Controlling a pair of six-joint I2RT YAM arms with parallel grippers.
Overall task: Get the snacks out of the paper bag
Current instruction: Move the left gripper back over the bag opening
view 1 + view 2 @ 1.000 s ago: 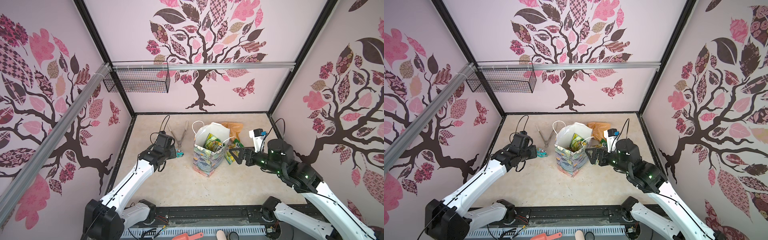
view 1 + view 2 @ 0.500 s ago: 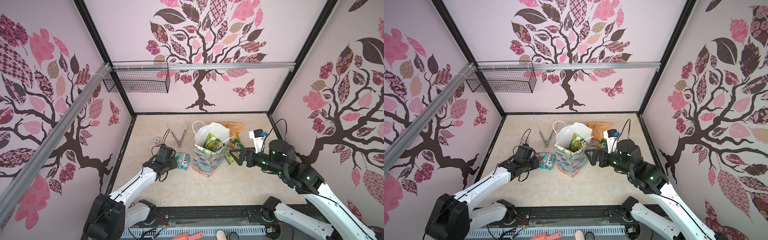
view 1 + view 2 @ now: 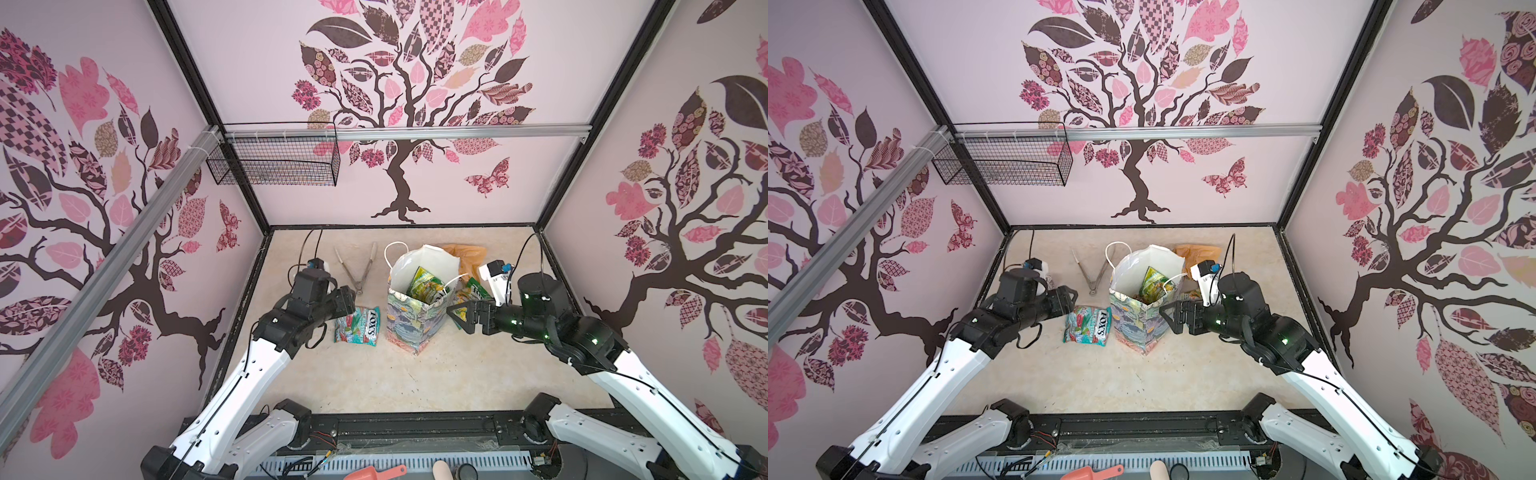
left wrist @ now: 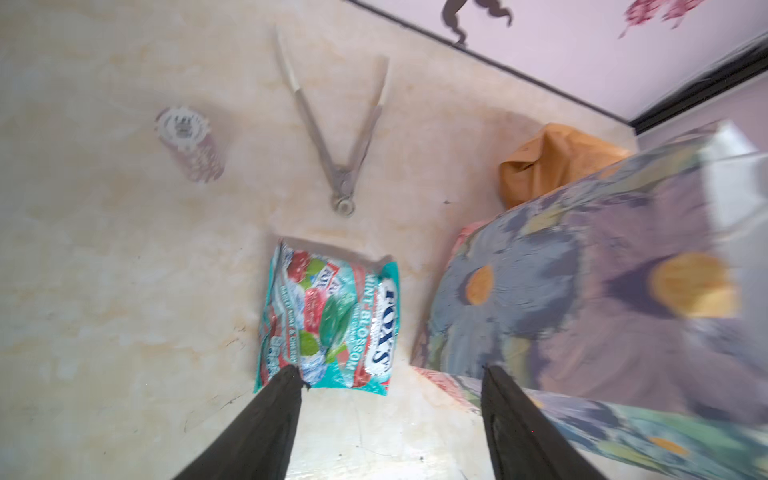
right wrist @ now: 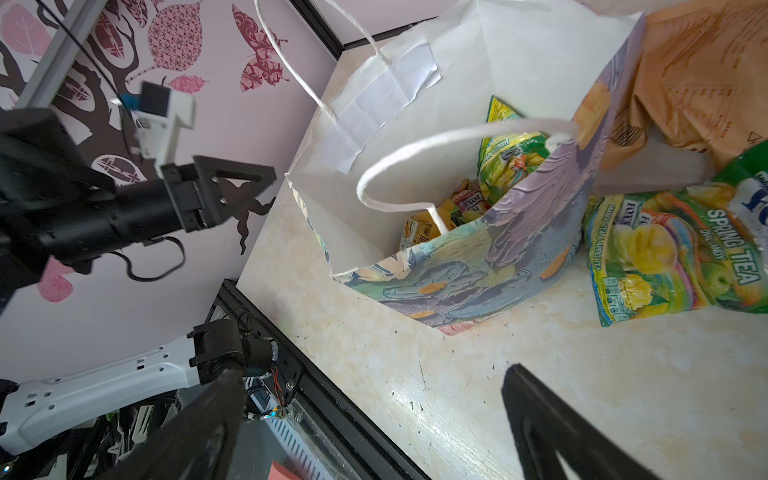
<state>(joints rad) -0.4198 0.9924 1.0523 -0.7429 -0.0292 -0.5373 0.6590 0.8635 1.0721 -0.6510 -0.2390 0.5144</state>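
The floral paper bag (image 3: 409, 328) (image 3: 1136, 322) (image 4: 582, 291) (image 5: 457, 274) stands upright mid-table. A green-yellow snack pouch (image 3: 423, 284) (image 5: 511, 153) and smaller wrappers (image 5: 419, 228) sit inside it. A teal-red FOX'S pouch (image 3: 358, 330) (image 3: 1089, 326) (image 4: 328, 316) lies flat on the table to the left of the bag. My left gripper (image 3: 348, 302) (image 4: 390, 372) hangs open well above the pouch, holding nothing. My right gripper (image 3: 455, 316) (image 5: 374, 372) is open and empty beside the bag's right wall. Another green-yellow pouch (image 5: 673, 249) and an orange pouch (image 3: 465, 255) (image 5: 698, 75) lie outside the bag.
Metal tongs (image 3: 357, 266) (image 4: 336, 124) lie behind the teal-red pouch. A round chip stack (image 4: 187, 133) sits to their left. A wire basket (image 3: 274, 162) hangs on the back-left wall. Black frame rails border the table.
My left gripper rose beside the bag, opened, and let the teal-red pouch drop onto the table. The right arm shifted slightly to the left.
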